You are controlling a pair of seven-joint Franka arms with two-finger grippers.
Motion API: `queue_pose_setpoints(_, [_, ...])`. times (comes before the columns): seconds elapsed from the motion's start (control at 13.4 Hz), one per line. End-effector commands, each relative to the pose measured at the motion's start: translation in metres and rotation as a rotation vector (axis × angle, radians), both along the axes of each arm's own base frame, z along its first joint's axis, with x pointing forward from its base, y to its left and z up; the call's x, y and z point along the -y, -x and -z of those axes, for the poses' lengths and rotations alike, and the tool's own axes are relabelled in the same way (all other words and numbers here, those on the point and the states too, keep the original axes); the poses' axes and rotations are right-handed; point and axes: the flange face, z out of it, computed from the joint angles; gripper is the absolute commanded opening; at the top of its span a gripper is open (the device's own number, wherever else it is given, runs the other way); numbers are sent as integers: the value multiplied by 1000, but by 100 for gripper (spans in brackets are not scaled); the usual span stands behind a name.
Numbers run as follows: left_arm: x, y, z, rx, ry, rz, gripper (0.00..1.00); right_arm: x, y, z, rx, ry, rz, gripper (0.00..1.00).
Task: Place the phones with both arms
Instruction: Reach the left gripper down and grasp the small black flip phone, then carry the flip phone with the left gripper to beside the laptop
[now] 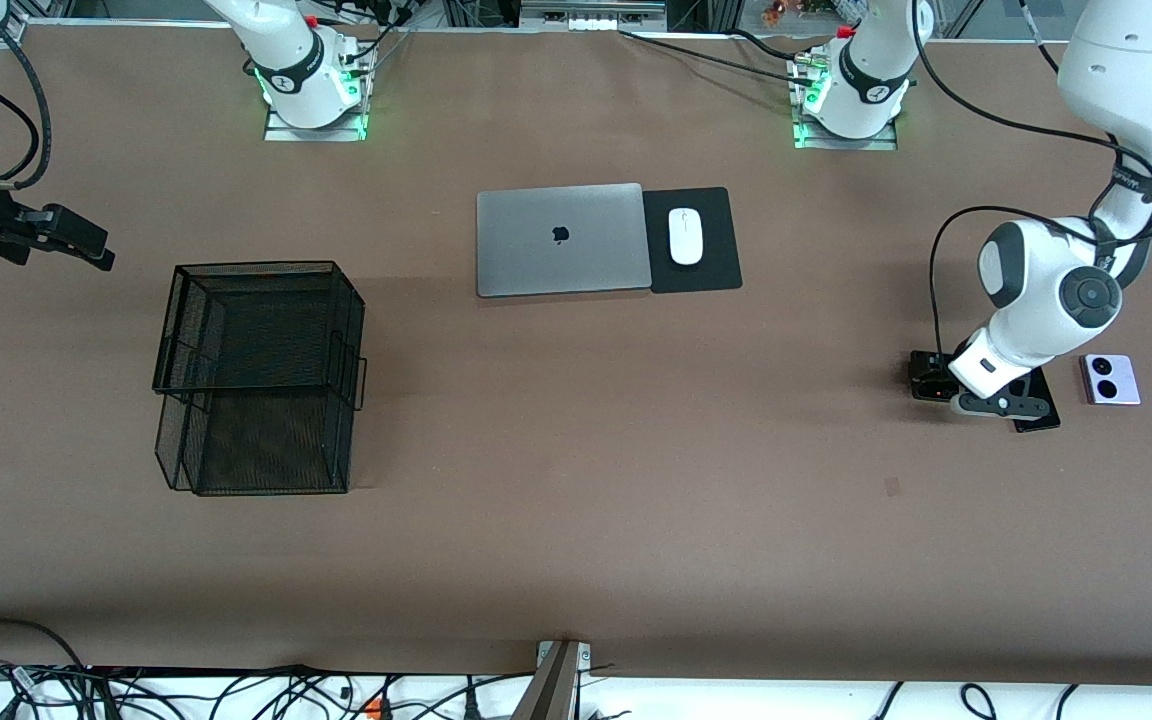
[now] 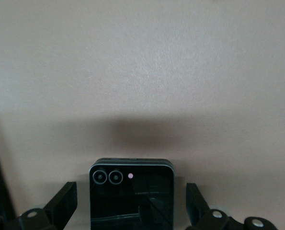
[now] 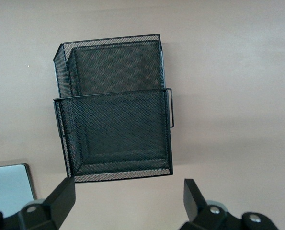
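Observation:
My left gripper (image 1: 932, 379) is low over the table at the left arm's end. In the left wrist view it (image 2: 130, 188) is open, with a finger on each side of the small squarish black phone (image 2: 131, 196) and a gap at both sides. That phone lies flat with two lens rings showing. The long slim black slab (image 1: 1039, 413) lies beside it, partly under the wrist. The lilac-white phone (image 1: 1111, 379) lies flat beside the slab, toward the table's end. My right gripper (image 1: 94, 250) waits open and empty in the air at the right arm's end; it (image 3: 128, 182) looks down on the mesh tray.
A black two-tier mesh tray (image 1: 256, 370) stands toward the right arm's end, also in the right wrist view (image 3: 116, 110). A closed silver laptop (image 1: 561, 240) and a white mouse (image 1: 685, 236) on a black pad (image 1: 716, 272) lie mid-table, farther from the camera.

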Motion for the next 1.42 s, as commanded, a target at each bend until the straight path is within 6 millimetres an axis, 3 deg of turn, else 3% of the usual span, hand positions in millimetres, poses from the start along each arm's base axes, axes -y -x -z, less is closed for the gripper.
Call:
queue_pose_setpoints(0.0, [-8, 0, 3, 5, -5, 38, 100, -1, -1, -3, 7, -16, 13, 100])
queue_pose_setpoints(0.3, [-10, 6, 21, -24, 3, 33, 100, -1, -1, -3, 7, -16, 13, 100])
queue_pose_setpoints(0.37, [-10, 6, 21, -27, 3, 33, 91, -1, -1, -3, 7, -16, 13, 100])
queue_pose_setpoints(0.52, [-10, 3, 17, -25, 1, 34, 50, -1, -1, -3, 7, -16, 13, 100])
queue_pose_setpoints(0.6, [-9, 1, 13, -17, 1, 34, 36, -1, -1, -3, 7, -16, 13, 100])
queue_pose_setpoints(0.75, [-3, -2, 8, -24, 4, 43, 24, -1, -1, -3, 8, -15, 13, 100])
queue_pose_setpoints(0.97, [20, -28, -20, -56, 18, 78, 22, -1, -1, -3, 8, -16, 13, 100])
queue_pose_setpoints(1.19, [72, -72, -89, -160, 57, 135, 22, -1, -1, -3, 8, -16, 13, 100])
queue_pose_setpoints(1.34, [120, -91, -131, -176, 81, 205, 21, -1, -1, -3, 8, -16, 13, 100])
